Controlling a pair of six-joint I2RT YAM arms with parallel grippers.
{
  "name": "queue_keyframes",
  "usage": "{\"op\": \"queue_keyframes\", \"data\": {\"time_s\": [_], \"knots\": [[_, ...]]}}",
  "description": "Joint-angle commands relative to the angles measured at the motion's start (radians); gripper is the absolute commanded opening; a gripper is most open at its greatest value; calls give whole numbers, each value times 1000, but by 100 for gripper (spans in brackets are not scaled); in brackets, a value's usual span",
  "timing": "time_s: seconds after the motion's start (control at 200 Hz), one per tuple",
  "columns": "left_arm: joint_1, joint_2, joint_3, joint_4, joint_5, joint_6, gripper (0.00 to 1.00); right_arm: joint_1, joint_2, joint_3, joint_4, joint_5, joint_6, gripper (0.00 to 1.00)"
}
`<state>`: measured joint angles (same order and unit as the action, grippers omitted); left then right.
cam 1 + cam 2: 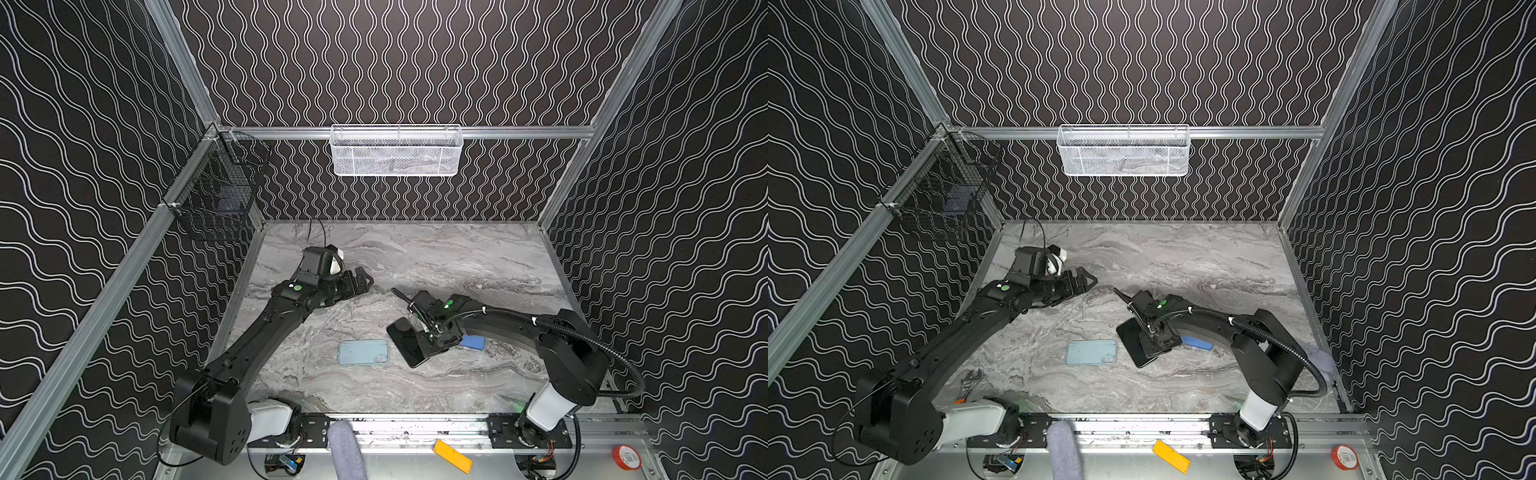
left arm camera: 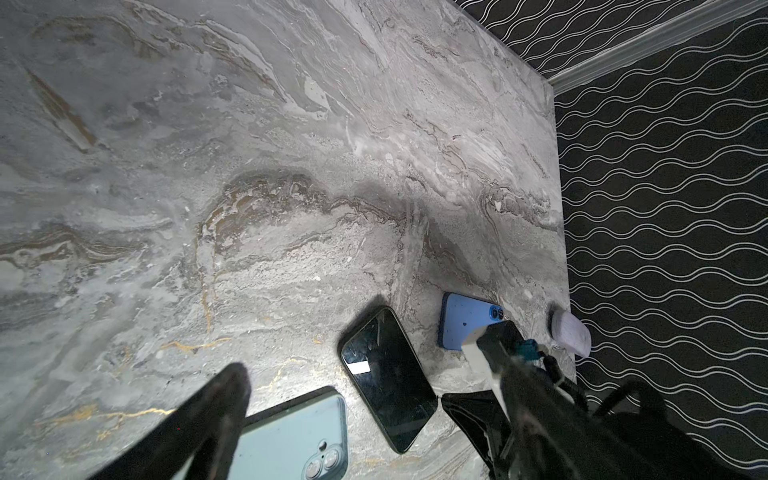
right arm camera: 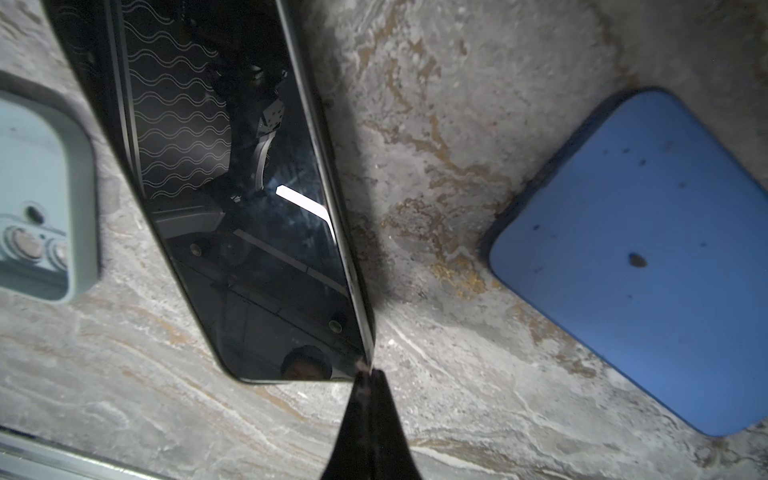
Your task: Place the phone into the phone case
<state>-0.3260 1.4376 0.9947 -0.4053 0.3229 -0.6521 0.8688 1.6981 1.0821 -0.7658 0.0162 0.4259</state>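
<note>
Shiny black phone [image 3: 249,208] on swirly grey table [image 1: 457,257]; right gripper [image 3: 368,374] pinched shut at its corner, left gripper [image 1: 365,281] wide.

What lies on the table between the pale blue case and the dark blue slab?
The black phone, screen up, in both top views and the left wrist view; the right gripper is shut at its corner.

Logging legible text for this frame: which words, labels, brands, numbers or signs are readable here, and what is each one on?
No text is readable in any view.
The red tape roll has a white label with barcode-like stripes, too small to read.
The glossy black phone has a screen showing only reflections, no writing.
The pale blue phone case and the darker blue phone-shaped slab show no logo or lettering.
</note>
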Motion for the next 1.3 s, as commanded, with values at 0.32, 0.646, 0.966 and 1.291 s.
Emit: {"op": "queue_keyframes", "data": {"time_s": [0.32,0.646,0.966,1.291], "knots": [[4,9,13,26,10,13,98,8,23,-7,10,-22,2,4],[4,7,10,25,4,14,98,9,58,-43,30,-17,1,3],[10,6,5,31,4,14,98,15,67,-57,4,59,10,0],[12,5,-4,34,15,18,98,15,55,-45,-32,115,14,0]]}}
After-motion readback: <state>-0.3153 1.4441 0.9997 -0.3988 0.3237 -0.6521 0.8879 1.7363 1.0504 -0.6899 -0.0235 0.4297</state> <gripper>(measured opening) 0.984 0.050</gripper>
